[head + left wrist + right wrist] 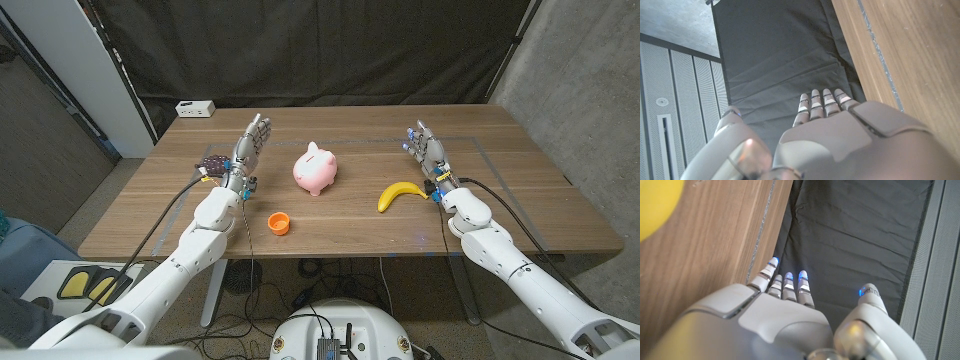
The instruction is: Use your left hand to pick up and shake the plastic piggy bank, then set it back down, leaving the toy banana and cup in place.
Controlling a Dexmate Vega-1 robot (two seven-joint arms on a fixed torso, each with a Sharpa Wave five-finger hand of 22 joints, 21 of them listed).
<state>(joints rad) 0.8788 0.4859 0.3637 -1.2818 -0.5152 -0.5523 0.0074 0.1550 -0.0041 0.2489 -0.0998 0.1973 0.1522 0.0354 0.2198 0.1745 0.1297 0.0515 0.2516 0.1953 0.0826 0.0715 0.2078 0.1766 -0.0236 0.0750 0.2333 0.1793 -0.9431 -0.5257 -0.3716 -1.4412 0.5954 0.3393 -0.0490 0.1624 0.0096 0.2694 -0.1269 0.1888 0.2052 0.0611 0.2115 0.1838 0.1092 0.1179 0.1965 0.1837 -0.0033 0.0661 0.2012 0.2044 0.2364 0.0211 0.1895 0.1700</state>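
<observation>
A pink plastic piggy bank (316, 169) stands upright at the middle of the wooden table (340, 125). A yellow toy banana (400, 194) lies to its right, and the banana (655, 202) edges into the right wrist view as a yellow blur. A small orange cup (279, 223) sits near the front edge, left of centre. My left hand (249, 150) stands left of the piggy bank, fingers straight and apart, holding nothing; my left hand (840, 140) points its fingers toward the black curtain. My right hand (426, 150) stands open beyond the banana, and my right hand (785, 315) holds nothing.
A white box (196, 108) sits at the table's far left corner. A small dark patterned object (212, 164) lies by my left wrist. A black curtain (320, 50) hangs behind the table. Cables trail from both forearms.
</observation>
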